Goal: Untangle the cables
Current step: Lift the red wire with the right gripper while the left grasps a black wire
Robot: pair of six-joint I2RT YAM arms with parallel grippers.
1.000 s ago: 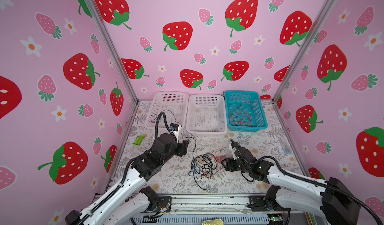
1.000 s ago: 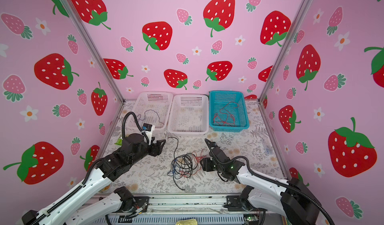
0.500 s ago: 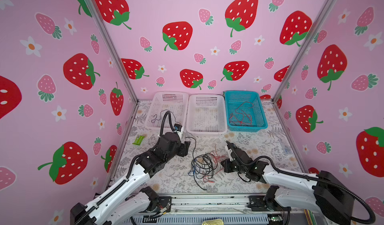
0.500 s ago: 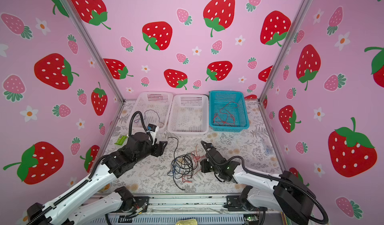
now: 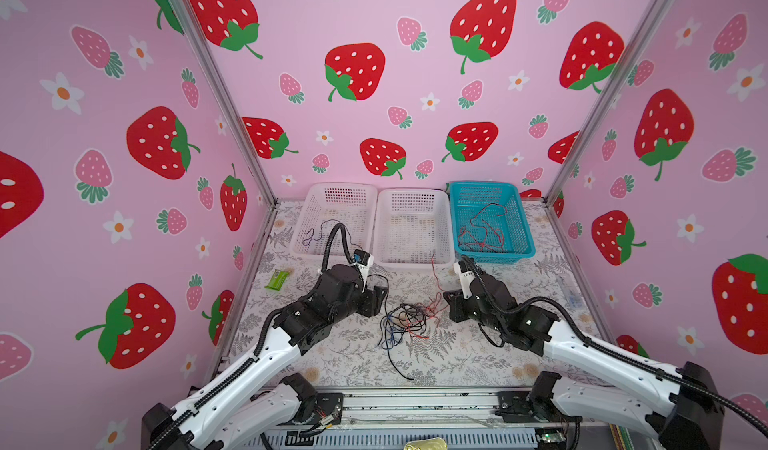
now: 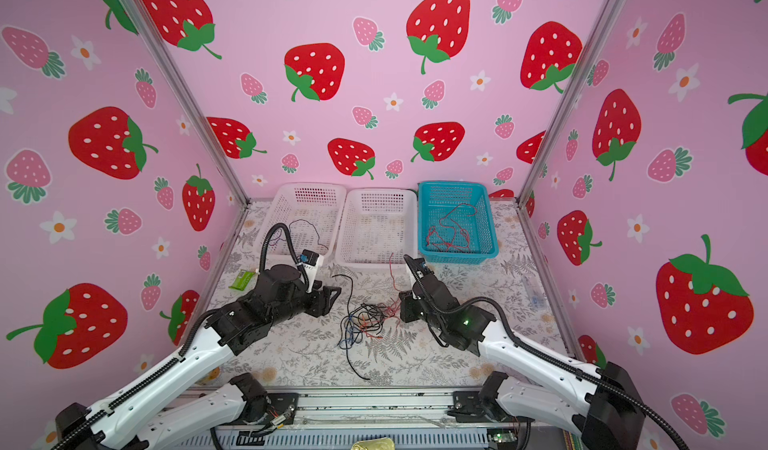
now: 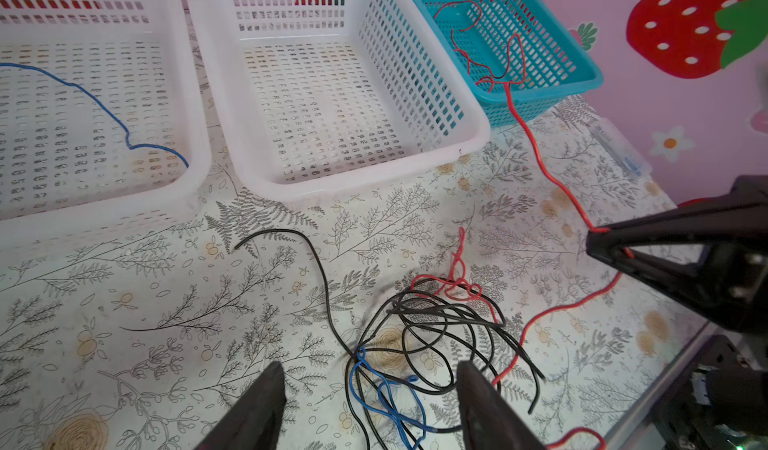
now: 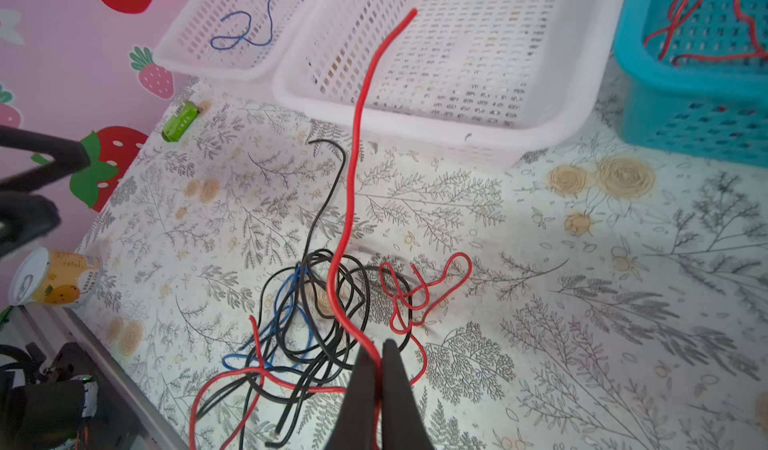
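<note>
The cables (image 5: 405,323) (image 6: 365,321) lie as a tangle of black, red and blue wires at mid-table. My right gripper (image 8: 377,346) (image 5: 451,305) is shut on a red cable (image 8: 353,156) at the tangle's right edge. That cable rises from the jaws toward the middle basket, its free end in the air. My left gripper (image 7: 370,371) (image 5: 380,298) is open just left of the tangle. Blue and black loops (image 7: 386,389) lie between its fingers, untouched.
Three baskets line the back: a white one (image 5: 345,186) with a blue cable (image 7: 104,107), a bare white one (image 5: 413,192), and a blue one (image 5: 484,183) with red cables (image 5: 484,227). A green packet (image 5: 277,280) lies far left and a small can (image 8: 50,277) at the front edge.
My right gripper has closed on the red cable at the tangle's right side. The left gripper has edged in toward the tangle and stayed open.
</note>
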